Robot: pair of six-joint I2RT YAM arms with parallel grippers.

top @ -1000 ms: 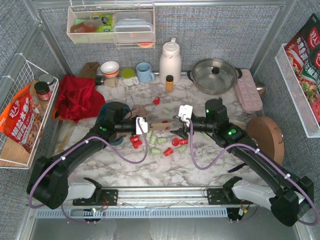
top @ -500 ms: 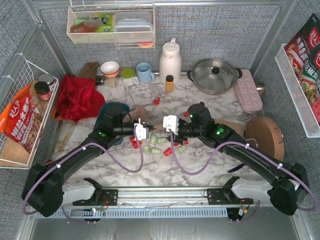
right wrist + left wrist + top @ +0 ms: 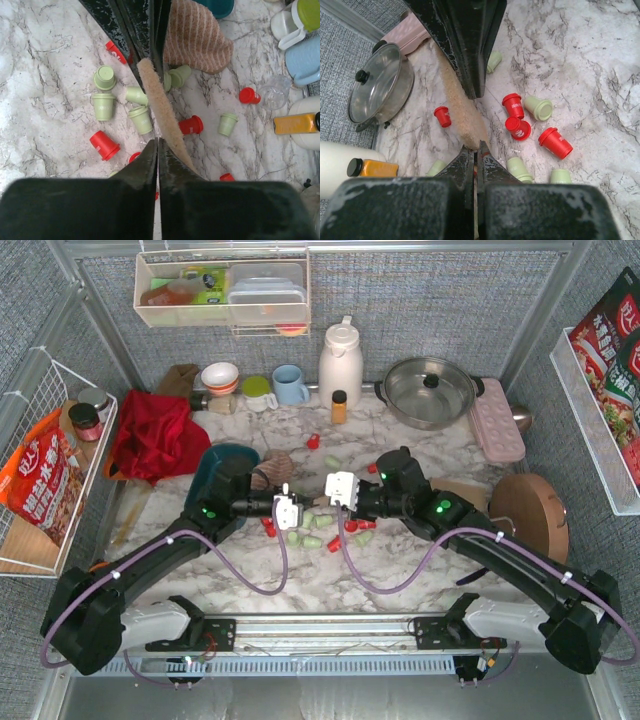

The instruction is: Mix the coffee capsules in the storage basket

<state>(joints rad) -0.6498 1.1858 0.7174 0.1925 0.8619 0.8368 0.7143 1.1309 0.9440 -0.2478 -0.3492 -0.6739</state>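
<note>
The left end effector (image 3: pixel 476 150) and right end effector (image 3: pixel 157 144) face each other, the left clenched on an end of a tan cloth (image 3: pixel 161 107) and the right closed beside it. Red and green coffee capsules (image 3: pixel 104 106) lie scattered on the worktop (image 3: pixel 300 575) beneath both. The storage basket (image 3: pixel 222 456) sits just behind the left end effector.

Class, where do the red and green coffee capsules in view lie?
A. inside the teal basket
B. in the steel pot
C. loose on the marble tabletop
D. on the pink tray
C: the capsules lie scattered on the bare marble tabletop.
</note>
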